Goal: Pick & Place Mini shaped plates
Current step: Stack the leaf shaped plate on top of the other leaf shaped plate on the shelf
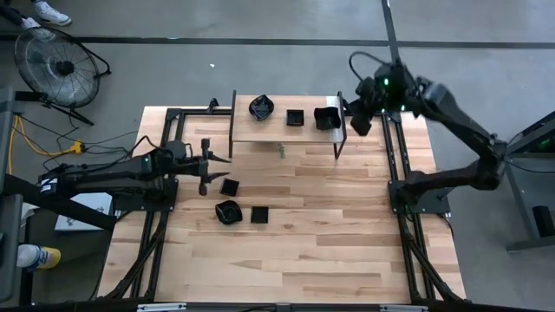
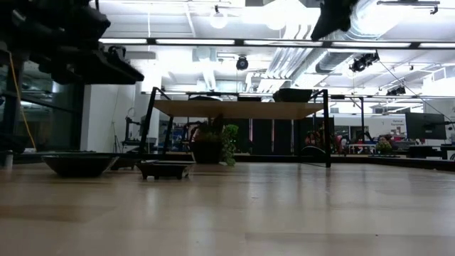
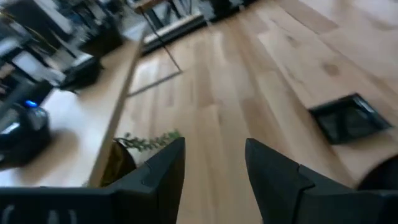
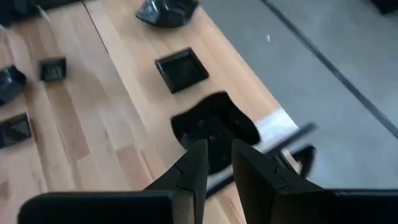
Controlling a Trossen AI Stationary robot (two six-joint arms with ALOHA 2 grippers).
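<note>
In the low view both arms are cut off at the top edge, and the nearest plates (image 2: 79, 163) show only their dark rims. On the wooden table (image 1: 329, 243), three plates (image 1: 230, 211) lie near the left gripper (image 1: 205, 165), its jaws spread and empty. Farther, toward twelve o'clock, three more (image 1: 295, 117) sit on the small shelf (image 1: 251, 134). The right gripper (image 4: 216, 163) hovers beside the rightmost plate (image 4: 214, 127), jaws slightly apart, holding nothing. A fan (image 1: 48, 65) stands on the grey floor.

Glossy black plates (image 1: 260, 214) on a smooth, pale wood-plank table (image 1: 303, 243) with a light sheen.
</note>
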